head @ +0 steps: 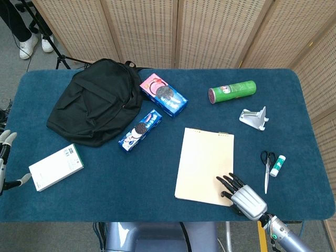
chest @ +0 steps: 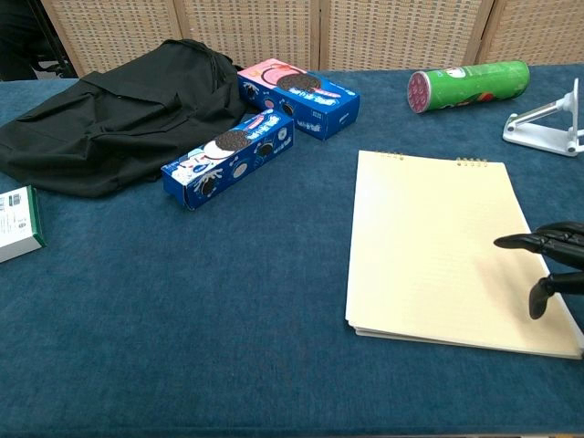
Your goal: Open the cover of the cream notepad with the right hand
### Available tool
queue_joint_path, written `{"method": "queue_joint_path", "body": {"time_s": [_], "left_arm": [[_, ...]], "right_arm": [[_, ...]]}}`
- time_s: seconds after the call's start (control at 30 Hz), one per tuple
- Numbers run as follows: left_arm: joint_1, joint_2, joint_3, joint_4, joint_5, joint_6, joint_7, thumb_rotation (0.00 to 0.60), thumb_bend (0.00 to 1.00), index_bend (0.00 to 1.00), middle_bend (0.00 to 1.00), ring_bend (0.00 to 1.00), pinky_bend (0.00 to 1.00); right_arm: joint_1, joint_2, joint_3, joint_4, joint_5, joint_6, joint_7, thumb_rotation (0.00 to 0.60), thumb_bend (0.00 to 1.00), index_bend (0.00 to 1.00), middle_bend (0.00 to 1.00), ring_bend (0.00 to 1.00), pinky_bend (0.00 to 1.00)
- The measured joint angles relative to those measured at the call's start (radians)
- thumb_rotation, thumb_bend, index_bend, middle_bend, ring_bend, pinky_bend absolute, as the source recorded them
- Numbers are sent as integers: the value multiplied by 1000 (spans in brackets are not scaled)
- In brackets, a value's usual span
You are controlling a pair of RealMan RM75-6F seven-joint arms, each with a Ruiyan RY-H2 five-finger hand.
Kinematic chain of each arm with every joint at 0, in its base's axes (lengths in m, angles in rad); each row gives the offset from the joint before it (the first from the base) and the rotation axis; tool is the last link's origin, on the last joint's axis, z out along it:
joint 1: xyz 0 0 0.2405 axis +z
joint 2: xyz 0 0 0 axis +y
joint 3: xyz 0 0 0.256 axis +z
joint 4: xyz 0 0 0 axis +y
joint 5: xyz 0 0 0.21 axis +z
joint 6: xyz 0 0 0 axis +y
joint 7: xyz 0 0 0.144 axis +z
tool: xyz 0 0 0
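**Cream notepad closed under spread right hand**

Covering the table (head: 157, 205) is blue felt, with woven screens (head: 210, 31) behind. One black backpack (head: 94, 102) lies at ten o'clock. One cream notepad (head: 205, 164) lies shut at five o'clock; the right hand (head: 242, 195), fingers apart, hovers at its near right corner. Two cookie boxes (head: 140, 130) sit near centre. One green can (head: 232, 91) lies at one o'clock. The left hand (head: 5, 157), fingers apart, holds nothing.
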Motion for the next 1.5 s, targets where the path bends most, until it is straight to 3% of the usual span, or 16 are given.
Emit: {"method": "queue_joint_path", "body": {"time_s": [0.83, 1.07, 1.37, 1.5], "left_arm": [[-4, -5, -2, -2, -8, -6, 10, 600, 0, 0, 0, 0, 0], [-4, 0, -4, -3, -14, -9, -1, 600, 0, 0, 0, 0, 0], [-4, 4, -4, -1, -14, -11, -10, 600, 0, 0, 0, 0, 0], [-5, 3, -2, -1, -12, -11, -7, 600, 0, 0, 0, 0, 0]], "right_arm": [[14, -78, -8, 124, 6, 36, 61, 600, 367, 381, 0, 0, 0], [22, -114, 6, 134, 23, 40, 87, 600, 370, 454, 0, 0, 0], [30, -138, 20, 158, 40, 53, 100, 600, 412, 523, 11, 0, 0], [35, -142, 25, 160, 47, 53, 113, 600, 486, 536, 20, 0, 0]]}}
